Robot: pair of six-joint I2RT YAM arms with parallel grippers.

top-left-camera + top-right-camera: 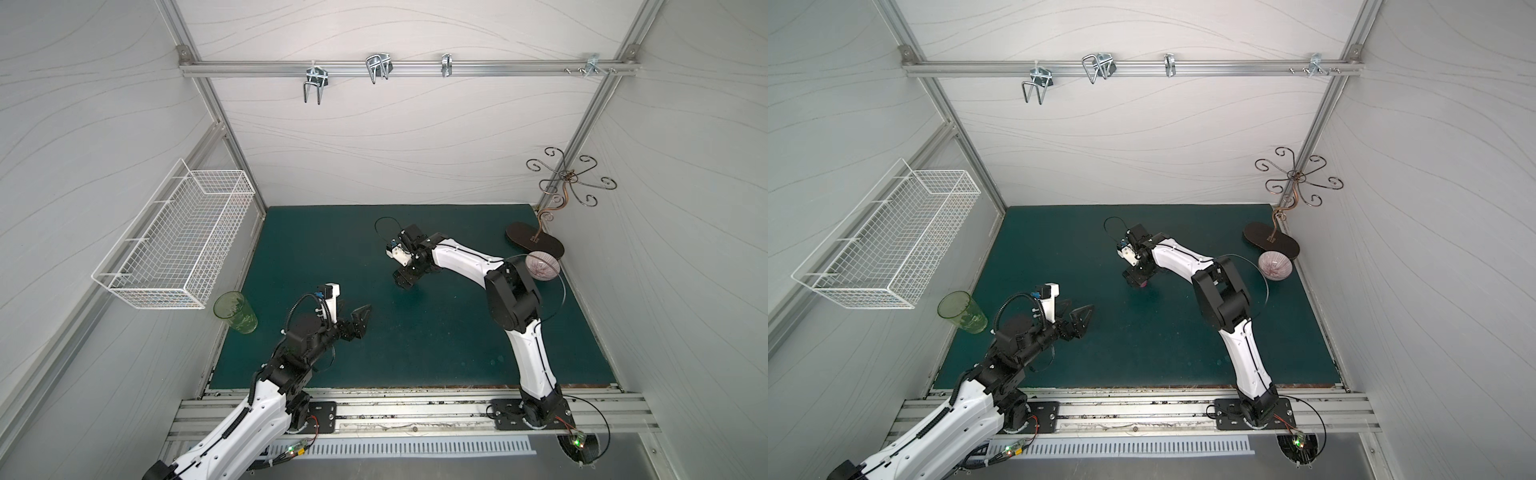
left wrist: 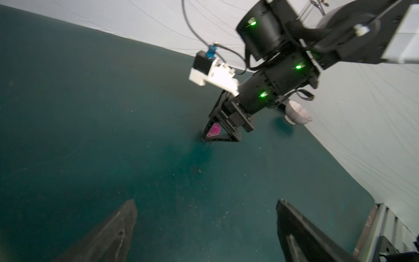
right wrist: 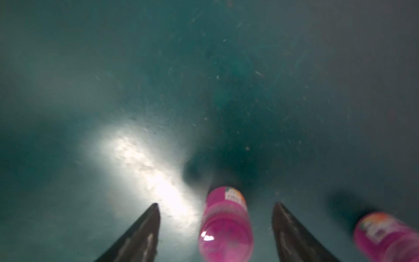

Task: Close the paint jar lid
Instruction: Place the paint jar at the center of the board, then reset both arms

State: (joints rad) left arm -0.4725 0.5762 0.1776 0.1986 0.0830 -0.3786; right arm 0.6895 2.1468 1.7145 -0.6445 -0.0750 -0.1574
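Note:
A small pink paint jar (image 3: pixel 226 226) stands upright on the green mat (image 3: pixel 204 79), its glossy pink lid (image 3: pixel 226 242) sitting on top toward the camera. My right gripper (image 3: pixel 216 204) is open, one finger on each side of the jar with a clear gap to both. In a top view only a sliver of the pink jar (image 1: pixel 1143 284) shows under the right gripper (image 1: pixel 1136 280). The left wrist view shows the jar (image 2: pixel 214 131) through the right gripper's finger frame. My left gripper (image 2: pixel 206 202) is open and empty over bare mat, well short of the jar, near the front left (image 1: pixel 353 316).
A second blurred pink jar shape (image 3: pixel 385 238) shows at the edge of the right wrist view. A green glass tumbler (image 1: pixel 235 311) stands at the mat's left edge under a white wire basket (image 1: pixel 174 253). A patterned bowl (image 1: pixel 542 266) and a metal hook stand (image 1: pixel 534 245) sit at the back right.

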